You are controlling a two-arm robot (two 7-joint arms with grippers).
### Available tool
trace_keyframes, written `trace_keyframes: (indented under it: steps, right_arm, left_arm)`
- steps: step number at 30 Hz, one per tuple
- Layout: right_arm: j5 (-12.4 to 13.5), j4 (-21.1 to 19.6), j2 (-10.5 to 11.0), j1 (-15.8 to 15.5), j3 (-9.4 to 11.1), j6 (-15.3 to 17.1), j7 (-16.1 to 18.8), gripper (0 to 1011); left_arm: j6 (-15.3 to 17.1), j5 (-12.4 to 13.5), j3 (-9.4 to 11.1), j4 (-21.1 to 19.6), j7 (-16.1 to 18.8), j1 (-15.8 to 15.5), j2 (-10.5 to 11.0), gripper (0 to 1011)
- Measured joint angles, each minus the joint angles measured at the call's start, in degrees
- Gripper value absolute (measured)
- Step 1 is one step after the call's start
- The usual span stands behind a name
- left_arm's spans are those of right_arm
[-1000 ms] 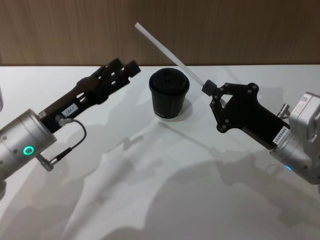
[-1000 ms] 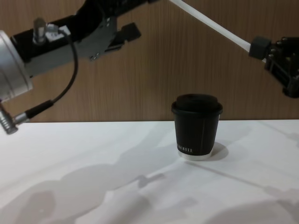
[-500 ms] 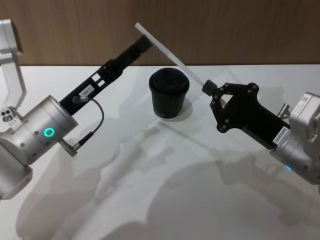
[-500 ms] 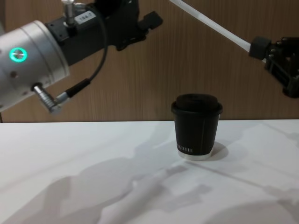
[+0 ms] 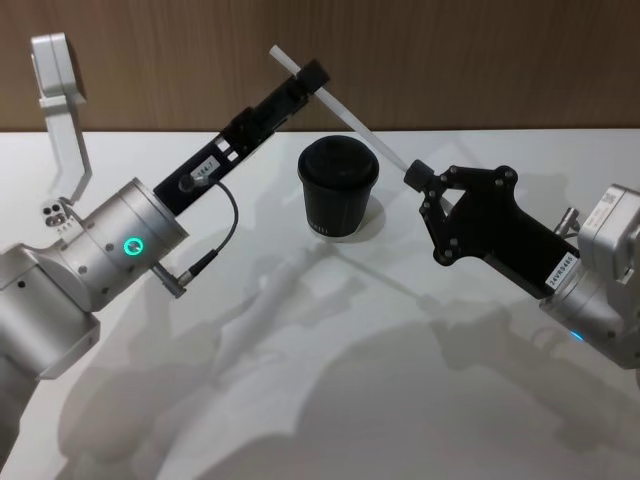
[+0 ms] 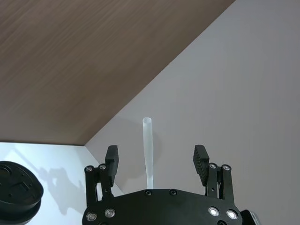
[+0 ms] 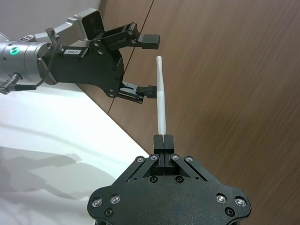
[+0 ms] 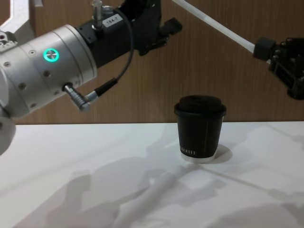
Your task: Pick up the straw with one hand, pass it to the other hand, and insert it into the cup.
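The white straw (image 5: 335,105) slants up and back over the table, its lower end pinched in my all-black right gripper (image 5: 413,175), which is shut on it to the right of the cup. The black lidded cup (image 5: 338,187) stands upright on the white table. My left gripper (image 5: 310,78), on its silver wrist with the green ring, is raised behind and left of the cup. In the left wrist view its open fingers (image 6: 111,159) straddle the upper part of the straw (image 6: 148,150) without touching it. The right wrist view shows the right gripper (image 7: 163,140) clamped on the straw (image 7: 161,93).
The white table (image 5: 300,380) is bare around the cup (image 8: 200,128). A brown wood-panel wall (image 5: 480,60) runs along its far edge, close behind both grippers. The left arm's silver body (image 8: 42,71) stands large at the left of the chest view.
My left arm has swung up and to the right, bringing its open fingers around the straw's upper part. The right gripper, straw and cup have stayed still.
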Motion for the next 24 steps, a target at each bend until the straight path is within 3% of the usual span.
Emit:
trace_keyframes:
  steps: [16,24]
  right_arm:
    - [0.0,0.0,0.0,0.0,0.0,0.0,0.0,5]
    - [0.0,0.0,0.0,0.0,0.0,0.0,0.0,5]
  left_arm:
    - [0.5,-1.8,1.2,2.8,0.2,-2.0,-1.1,1003]
    - [0.6,-2.2,1.5,3.3,0.0,-2.3,-1.3,834]
